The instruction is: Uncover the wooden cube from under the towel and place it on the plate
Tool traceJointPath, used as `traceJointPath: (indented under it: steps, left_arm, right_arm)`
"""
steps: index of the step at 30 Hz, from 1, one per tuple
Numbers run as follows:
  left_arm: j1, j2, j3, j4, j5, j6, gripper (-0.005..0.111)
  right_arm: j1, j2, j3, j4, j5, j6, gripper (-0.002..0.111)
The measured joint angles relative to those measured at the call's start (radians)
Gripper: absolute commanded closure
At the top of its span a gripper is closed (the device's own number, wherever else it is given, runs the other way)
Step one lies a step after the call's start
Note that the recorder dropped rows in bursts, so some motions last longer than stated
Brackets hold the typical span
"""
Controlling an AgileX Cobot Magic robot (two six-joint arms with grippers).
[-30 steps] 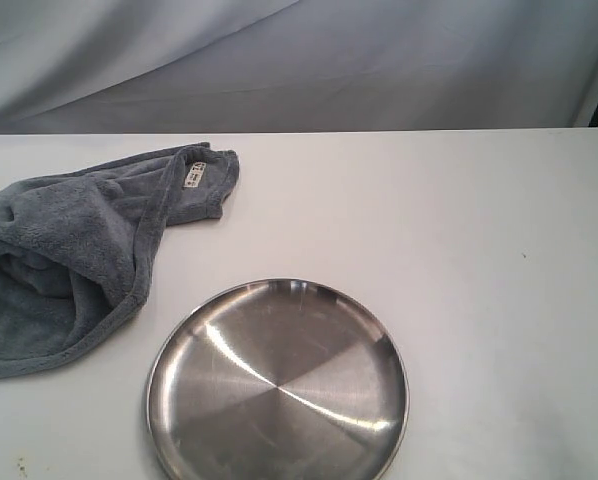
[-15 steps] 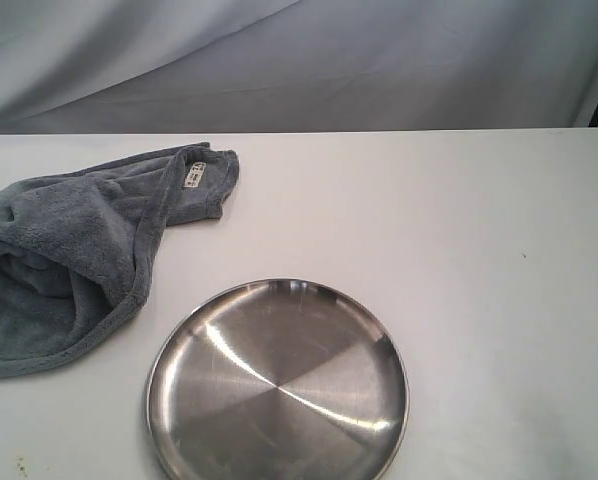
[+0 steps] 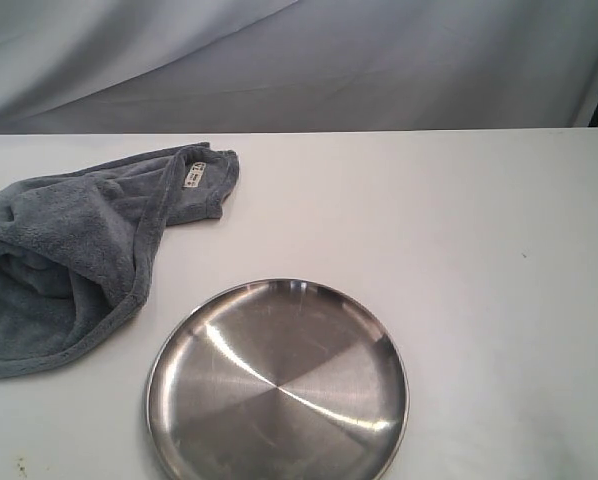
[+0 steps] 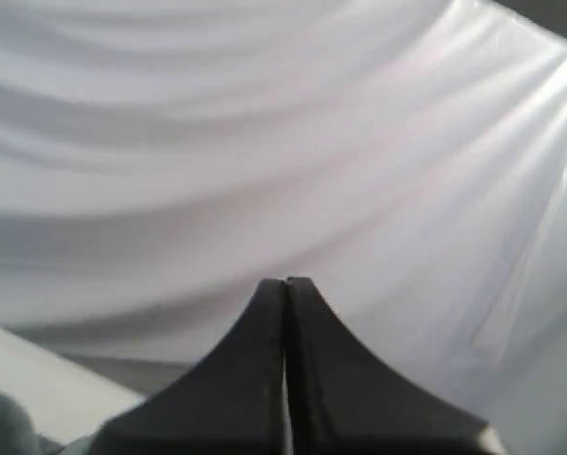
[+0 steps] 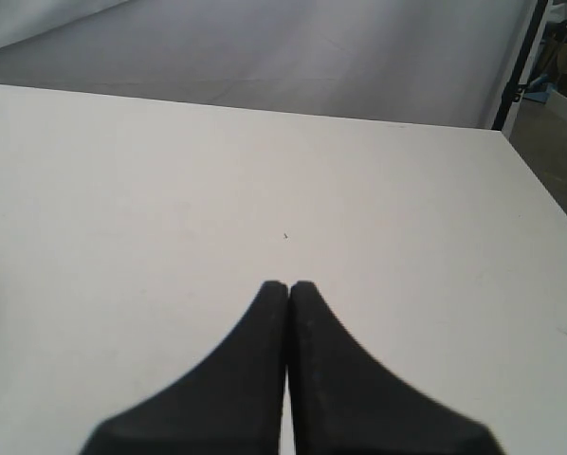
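Note:
The blue-grey towel (image 3: 69, 255) lies bunched on the table at the left, its white label (image 3: 193, 176) turned up near the far corner. The wooden cube is hidden. The steel plate (image 3: 277, 385) rests at the front centre with nothing on it. Neither gripper shows in the exterior view. In the left wrist view my left gripper (image 4: 285, 282) is shut on nothing and points at the white backdrop, with a bit of towel (image 4: 1, 422) at the frame's corner. My right gripper (image 5: 288, 285) is shut on nothing above bare table.
The white table (image 3: 479, 260) stretches to the right of the plate. A draped white backdrop (image 3: 299, 60) hangs behind its far edge. In the right wrist view a dark stand post (image 5: 519, 76) and clutter lie beyond the table's corner.

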Motion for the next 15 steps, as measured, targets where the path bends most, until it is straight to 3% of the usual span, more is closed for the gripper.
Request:
traceJointPath:
  steps: [6, 12, 15]
  left_arm:
    - [0.0, -0.001, -0.007, -0.007, -0.239, -0.18, 0.105]
    - [0.0, -0.003, -0.079, 0.178, -0.364, -0.27, 0.105]
    - [0.0, 0.048, -0.196, 0.29, -0.376, -0.281, 0.105]
  right_arm:
    - [0.0, 0.0, 0.0, 0.0, 0.0, 0.0, 0.108]
    - [0.0, 0.0, 0.0, 0.0, 0.0, 0.0, 0.108]
    - [0.0, 0.0, 0.0, 0.0, 0.0, 0.0, 0.108]
